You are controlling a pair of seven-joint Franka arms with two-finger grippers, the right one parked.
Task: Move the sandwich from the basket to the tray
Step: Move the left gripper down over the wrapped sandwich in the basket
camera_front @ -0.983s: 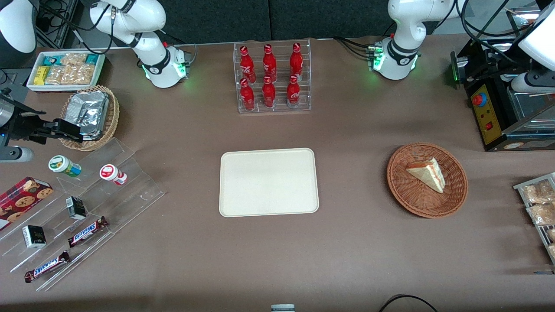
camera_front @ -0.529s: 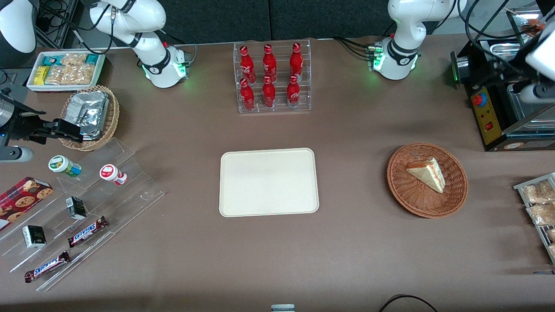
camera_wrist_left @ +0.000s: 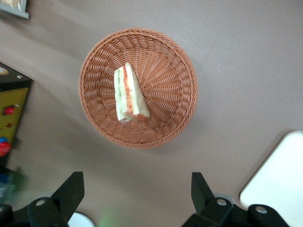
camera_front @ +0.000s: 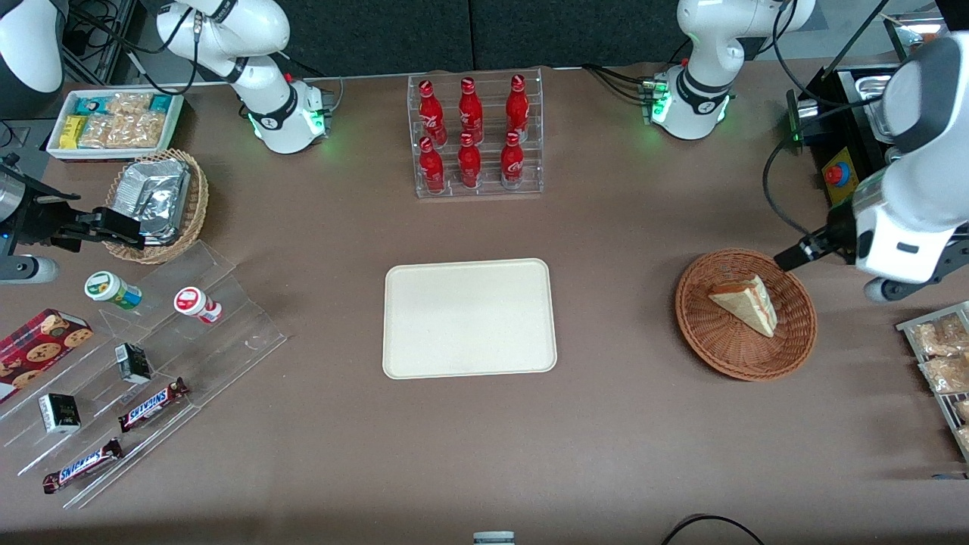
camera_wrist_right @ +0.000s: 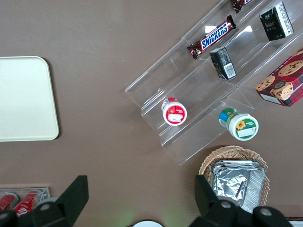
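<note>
One sandwich [camera_front: 745,304] lies on its side in the basket [camera_front: 746,356], well apart from the bare tray [camera_front: 469,318] at mid-table. High above the basket's working-arm side hangs the gripper [camera_wrist_left: 137,194], fingers [camera_wrist_left: 71,189] spread wide, holding nothing.

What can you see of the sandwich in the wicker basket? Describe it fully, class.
The sandwich is a small triangular wedge of pale bread showing orange-red and green filling along its cut edge. It lies in the round reddish-brown woven basket, touching only the weave. The claw hangs open above the table beside the basket, apart from the sandwich.
</note>
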